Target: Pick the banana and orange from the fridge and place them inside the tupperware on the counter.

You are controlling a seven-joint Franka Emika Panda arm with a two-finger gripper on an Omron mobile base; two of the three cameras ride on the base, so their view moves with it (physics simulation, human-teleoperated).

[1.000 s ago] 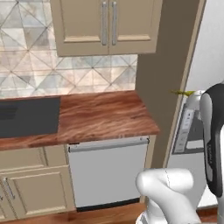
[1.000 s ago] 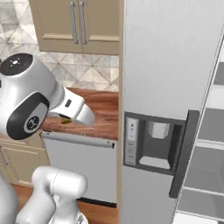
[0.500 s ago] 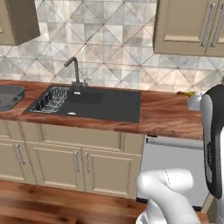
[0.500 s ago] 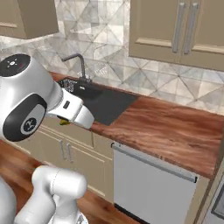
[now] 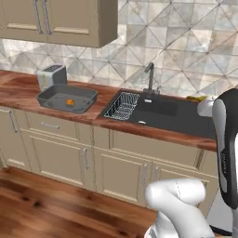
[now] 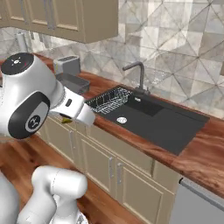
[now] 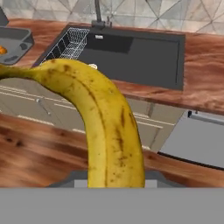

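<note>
The end effector [image 6: 65, 119] is clamped on the banana [image 7: 103, 118], carried out over the floor in front of the cabinets, while the orange [image 5: 69, 102] already lies in the tupperware [image 5: 52, 99] on the counter [image 5: 18, 93] beside the toaster [image 5: 51, 75]. The hand view shows the banana jutting far past the grip, so it could pivot or slip free on the way. Its long end might also catch the tupperware rim or knock the orange on lowering.
</note>
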